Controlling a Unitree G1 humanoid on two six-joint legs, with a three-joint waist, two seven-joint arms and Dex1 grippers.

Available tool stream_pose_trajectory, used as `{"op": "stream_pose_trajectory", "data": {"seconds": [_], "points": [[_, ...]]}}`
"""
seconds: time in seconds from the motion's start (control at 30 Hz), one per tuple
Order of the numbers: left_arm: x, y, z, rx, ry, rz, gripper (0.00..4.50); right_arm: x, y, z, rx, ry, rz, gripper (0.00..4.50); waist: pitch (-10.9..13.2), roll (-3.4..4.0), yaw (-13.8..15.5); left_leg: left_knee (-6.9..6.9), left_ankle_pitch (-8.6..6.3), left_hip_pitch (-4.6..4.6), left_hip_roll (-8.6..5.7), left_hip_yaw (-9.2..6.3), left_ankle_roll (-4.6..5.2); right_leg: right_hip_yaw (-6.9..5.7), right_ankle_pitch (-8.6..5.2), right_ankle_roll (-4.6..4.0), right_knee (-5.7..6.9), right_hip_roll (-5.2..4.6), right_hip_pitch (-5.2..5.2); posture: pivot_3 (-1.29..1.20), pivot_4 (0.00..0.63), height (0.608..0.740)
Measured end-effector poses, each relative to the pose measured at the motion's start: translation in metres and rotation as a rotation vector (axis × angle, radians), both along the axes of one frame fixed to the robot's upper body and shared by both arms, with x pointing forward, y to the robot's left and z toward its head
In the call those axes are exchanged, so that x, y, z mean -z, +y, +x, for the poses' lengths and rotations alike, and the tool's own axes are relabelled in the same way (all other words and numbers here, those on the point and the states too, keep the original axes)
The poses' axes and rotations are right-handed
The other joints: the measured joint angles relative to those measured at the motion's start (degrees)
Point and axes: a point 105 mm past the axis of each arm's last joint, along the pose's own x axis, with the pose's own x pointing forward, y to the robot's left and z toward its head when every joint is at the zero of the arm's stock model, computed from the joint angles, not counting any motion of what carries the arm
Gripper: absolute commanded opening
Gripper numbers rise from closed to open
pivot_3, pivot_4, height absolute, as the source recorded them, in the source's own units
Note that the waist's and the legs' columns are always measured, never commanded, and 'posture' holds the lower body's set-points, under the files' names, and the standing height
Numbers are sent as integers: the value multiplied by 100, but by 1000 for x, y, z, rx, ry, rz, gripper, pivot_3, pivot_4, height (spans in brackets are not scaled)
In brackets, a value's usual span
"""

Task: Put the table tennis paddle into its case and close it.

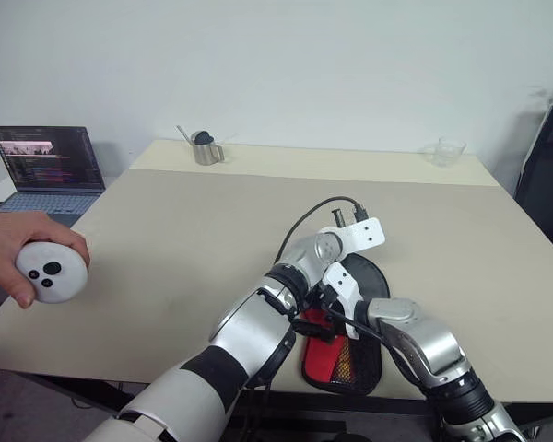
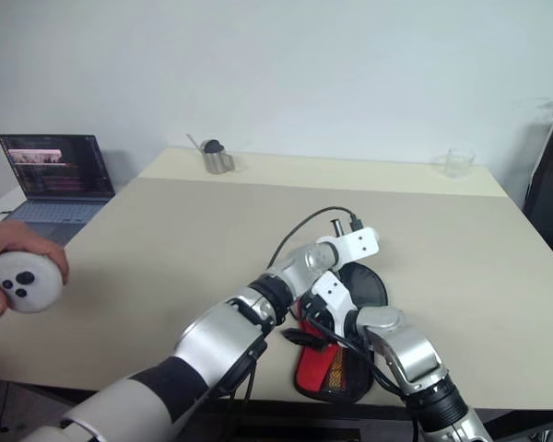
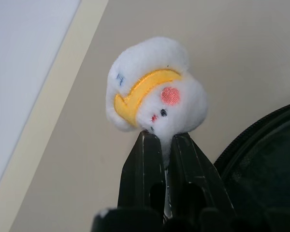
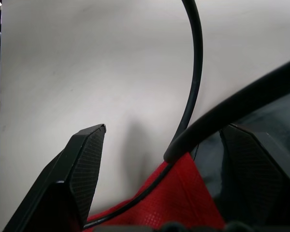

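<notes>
Left gripper (image 3: 163, 145) pinches the white-yellow charm (image 3: 154, 87) of the case (image 1: 350, 359), lying at the worktop's (image 1: 184, 239) six-o'clock edge; right gripper (image 4: 169, 159) gapes wide, empty, over its red panel.

Table layout, head views

Black-and-red fabric paddle case (image 1: 350, 354) lies on the beige table (image 1: 184, 239) at lower centre; open laptop (image 1: 48, 170) far left; metal cup (image 1: 205, 147) upper left; clear glass (image 1: 448, 152) upper right.
</notes>
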Motion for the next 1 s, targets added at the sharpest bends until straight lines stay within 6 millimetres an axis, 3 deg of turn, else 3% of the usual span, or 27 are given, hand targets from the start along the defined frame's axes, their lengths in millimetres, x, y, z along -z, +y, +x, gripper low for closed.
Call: {"op": "stream_pose_trajectory", "data": {"seconds": [1.0], "points": [[0,-23,-16,211,-177,174,36,5,-5,-14,22,45,6,4166,-40,37,61,-2,-7,0,-8,-2,11,-2,-6,9,-15,-6,10,0,150,740]]}}
